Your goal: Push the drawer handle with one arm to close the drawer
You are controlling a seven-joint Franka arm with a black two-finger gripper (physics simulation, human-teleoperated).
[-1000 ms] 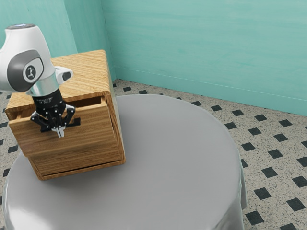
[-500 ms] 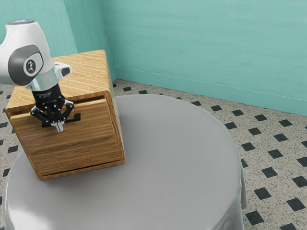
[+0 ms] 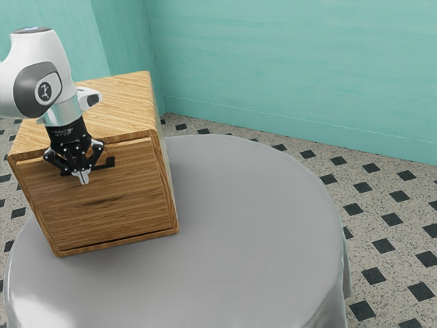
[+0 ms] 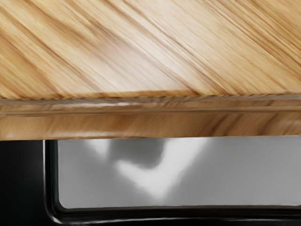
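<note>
Shut, with its fingertips together, my gripper (image 3: 83,179) is in front of the black handle (image 3: 106,164), overlapping it; whether they touch is hard to tell. The drawer front (image 3: 116,188) sits within the cabinet's frame, its top edge about level with the surround, and the dark opening above it is gone. From the hand, the wrist view has the cabinet's pale wooden top (image 4: 150,47) beside the thin upper edge of the drawer front (image 4: 150,125). A black frame crosses below that edge; which part it belongs to I cannot tell.
The wooden cabinet (image 3: 123,102) stands on a round table with a grey cloth (image 3: 252,219), near its edge at the exterior view's left. Teal walls (image 3: 293,68) rise behind, above a tiled floor (image 3: 403,225).
The drawer has slid inward from partly open to about flush with the cabinet. My gripper has moved with it toward the cabinet and slightly up in the exterior view, staying shut.
</note>
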